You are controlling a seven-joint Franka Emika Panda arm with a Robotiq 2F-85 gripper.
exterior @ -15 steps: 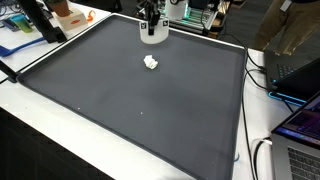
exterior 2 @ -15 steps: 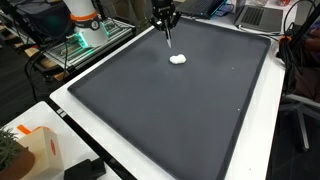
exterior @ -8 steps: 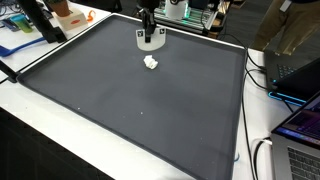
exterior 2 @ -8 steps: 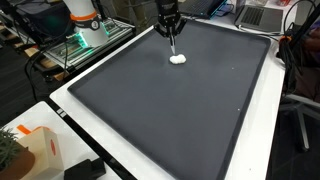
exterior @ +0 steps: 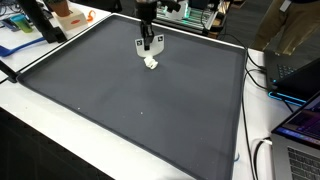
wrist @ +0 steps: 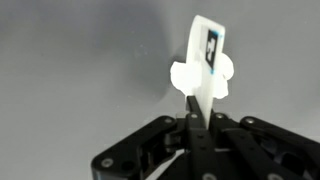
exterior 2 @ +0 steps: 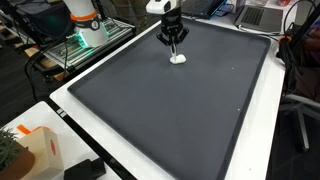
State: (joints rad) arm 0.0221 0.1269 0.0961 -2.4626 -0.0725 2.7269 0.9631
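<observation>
So the gripper [wrist: 195,122] has its jaws pressed together on a flat white card [wrist: 205,50], a thin strip sticking straight out past the fingertips. There's a dark band with a bluish bit down one edge of the card. It could be print, but it's too blurry to read.

Right under the card's tip sits a small white lump [wrist: 178,76] with a crumpled, blobby look. In the wrist view the card covers its middle, and I honestly can't tell if the two are touching or just lined up. In both exterior views the lump [exterior: 151,63] [exterior 2: 178,58] lies on the dark mat [exterior: 120,100], toward the far end, with the gripper [exterior: 148,44] [exterior 2: 173,38] hanging directly over it.

The mat covers most of a white table [exterior 2: 62,100]. Off the mat, well apart from the action, there's a cream box [exterior 2: 30,140] at a near corner in an exterior view, and a laptop [exterior: 300,125] with a purple-lit screen at the table's edge. No label on either one is readable.
</observation>
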